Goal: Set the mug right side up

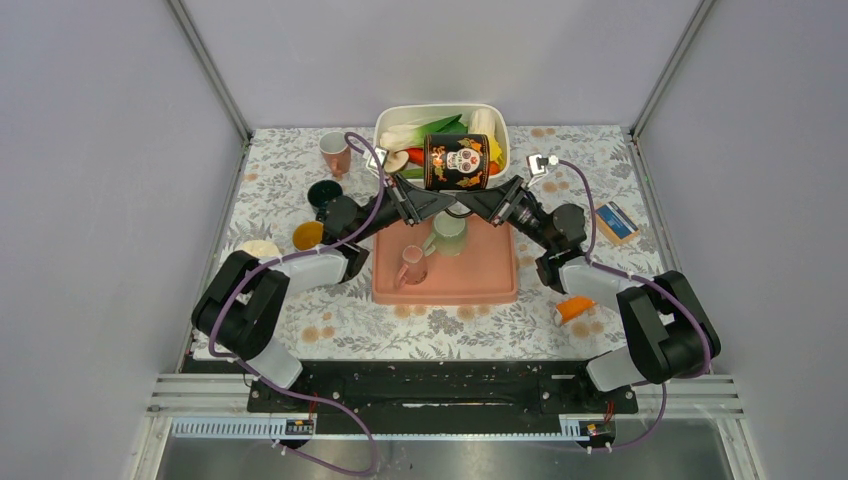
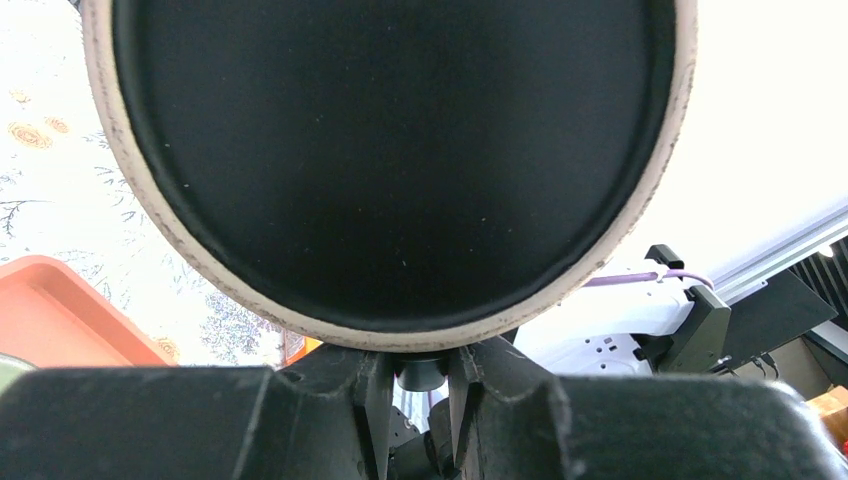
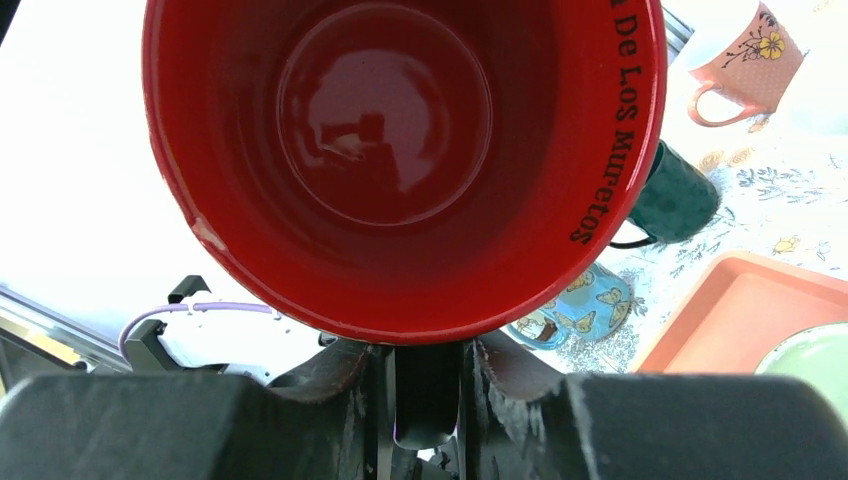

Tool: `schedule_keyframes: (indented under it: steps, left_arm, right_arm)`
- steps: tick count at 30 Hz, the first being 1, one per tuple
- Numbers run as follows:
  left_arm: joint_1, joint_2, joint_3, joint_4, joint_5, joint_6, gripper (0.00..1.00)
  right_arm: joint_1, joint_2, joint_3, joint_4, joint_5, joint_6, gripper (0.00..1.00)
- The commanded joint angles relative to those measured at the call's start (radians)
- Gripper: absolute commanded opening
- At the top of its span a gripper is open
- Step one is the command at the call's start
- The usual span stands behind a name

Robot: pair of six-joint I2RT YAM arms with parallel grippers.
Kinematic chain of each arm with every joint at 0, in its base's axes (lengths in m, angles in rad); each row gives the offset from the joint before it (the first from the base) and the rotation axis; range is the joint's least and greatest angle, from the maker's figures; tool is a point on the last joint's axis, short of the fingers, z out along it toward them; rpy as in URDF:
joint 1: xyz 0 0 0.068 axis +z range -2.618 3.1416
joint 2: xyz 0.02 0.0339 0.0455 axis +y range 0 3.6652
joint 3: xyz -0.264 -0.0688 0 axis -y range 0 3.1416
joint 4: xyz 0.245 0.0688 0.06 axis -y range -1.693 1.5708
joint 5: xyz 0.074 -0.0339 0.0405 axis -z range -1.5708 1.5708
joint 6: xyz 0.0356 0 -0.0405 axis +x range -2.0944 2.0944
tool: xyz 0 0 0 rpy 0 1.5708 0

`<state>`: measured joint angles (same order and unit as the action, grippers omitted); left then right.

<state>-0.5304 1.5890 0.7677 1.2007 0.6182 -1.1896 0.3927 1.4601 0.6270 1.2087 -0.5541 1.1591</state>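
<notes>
The mug point(image 1: 457, 161) is black with a white skull and orange patterns and a red inside. It lies on its side in the air over the back of the salmon tray point(image 1: 490, 280). The left wrist view shows its black base point(image 2: 390, 150); the right wrist view shows its red opening point(image 3: 400, 150). Its black handle point(image 3: 427, 385) hangs down. My left gripper point(image 1: 432, 203) and right gripper point(image 1: 482, 203) meet under the mug from opposite sides. Both are shut on the handle, which also shows in the left wrist view point(image 2: 420, 372).
A pink mug point(image 1: 411, 265) and a green mug point(image 1: 449, 232) stand on the tray. A white bin point(image 1: 392, 120) of vegetables stands behind. To the left are a floral pink cup point(image 1: 335, 152), a dark green mug point(image 1: 324, 195) and a blue butterfly mug point(image 3: 575, 305). A blue box point(image 1: 616, 222) lies right.
</notes>
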Motion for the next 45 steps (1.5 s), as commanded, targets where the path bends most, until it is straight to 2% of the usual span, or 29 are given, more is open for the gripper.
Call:
schedule_keyframes:
  steps: [1, 6, 9, 18, 24, 25, 29, 38, 40, 45]
  left_arm:
    - [-0.052, -0.013, 0.037, 0.088, 0.128, 0.066, 0.04]
    - [-0.052, -0.005, 0.039, 0.071, 0.123, 0.068, 0.29]
    - [-0.052, -0.003, 0.039, 0.068, 0.121, 0.07, 0.34]
    - [-0.051, -0.009, 0.033, 0.066, 0.116, 0.072, 0.6]
    - [-0.05, -0.007, 0.033, 0.066, 0.115, 0.07, 0.95]
    - [-0.05, -0.007, 0.033, 0.063, 0.116, 0.072, 0.98]
    - [-0.05, -0.012, 0.038, 0.039, 0.121, 0.083, 0.99]
    - [-0.028, -0.036, 0.09, -0.059, 0.172, 0.17, 0.99]
    - [-0.004, -0.054, 0.13, -0.17, 0.19, 0.239, 0.99]
    - [0.086, -0.128, 0.32, -0.707, 0.133, 0.56, 0.99]
  right_arm:
    - [-0.037, -0.033, 0.047, 0.102, 0.039, -0.027, 0.0]
    - [-0.072, -0.074, 0.042, 0.094, 0.022, -0.083, 0.0]
    - [-0.081, -0.088, 0.034, 0.085, 0.016, -0.108, 0.0]
    - [-0.102, -0.132, 0.026, 0.065, 0.002, -0.171, 0.0]
    - [-0.133, -0.187, 0.037, -0.016, -0.009, -0.258, 0.0]
    - [-0.14, -0.199, 0.039, -0.033, -0.01, -0.274, 0.0]
    - [-0.174, -0.258, 0.056, -0.138, -0.012, -0.361, 0.0]
    - [-0.256, -0.402, 0.104, -0.459, 0.102, -0.667, 0.0]
    - [-0.278, -0.42, 0.118, -0.537, 0.132, -0.725, 0.0]
    - [-0.302, -0.458, 0.151, -0.686, 0.23, -0.923, 0.0]
